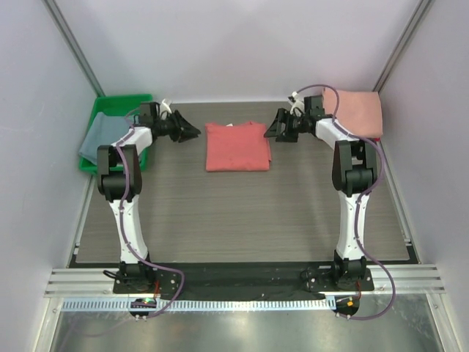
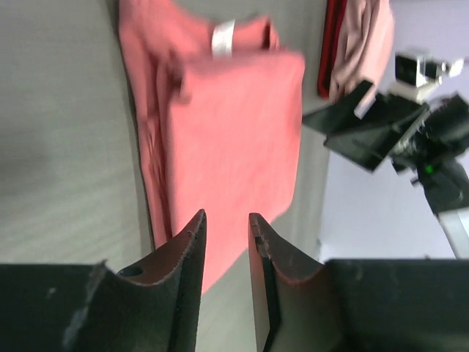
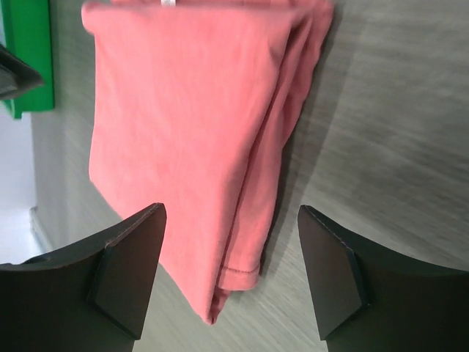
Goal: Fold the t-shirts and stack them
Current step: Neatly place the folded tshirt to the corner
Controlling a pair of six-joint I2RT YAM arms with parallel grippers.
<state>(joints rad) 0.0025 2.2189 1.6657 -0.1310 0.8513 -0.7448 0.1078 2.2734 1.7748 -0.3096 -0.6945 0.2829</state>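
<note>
The coral-red t-shirt [image 1: 237, 147] lies folded into a rectangle at the table's middle back, white neck label [image 2: 223, 38] at its far edge. My left gripper [image 1: 192, 132] hovers just left of it, jaws only narrowly apart and empty [image 2: 227, 220]. My right gripper [image 1: 272, 130] hovers just right of it, wide open and empty [image 3: 231, 213], above the shirt's folded edge [image 3: 198, 125]. The pale pink t-shirt [image 1: 357, 110] lies at the back right corner. The grey-blue t-shirt [image 1: 102, 136] lies in the green tray.
The green plastic tray [image 1: 121, 100] stands at the back left corner, beside the left arm. Grey walls close in the table on the left, back and right. The bare wooden tabletop [image 1: 242, 213] stretches from the shirt to the arm bases.
</note>
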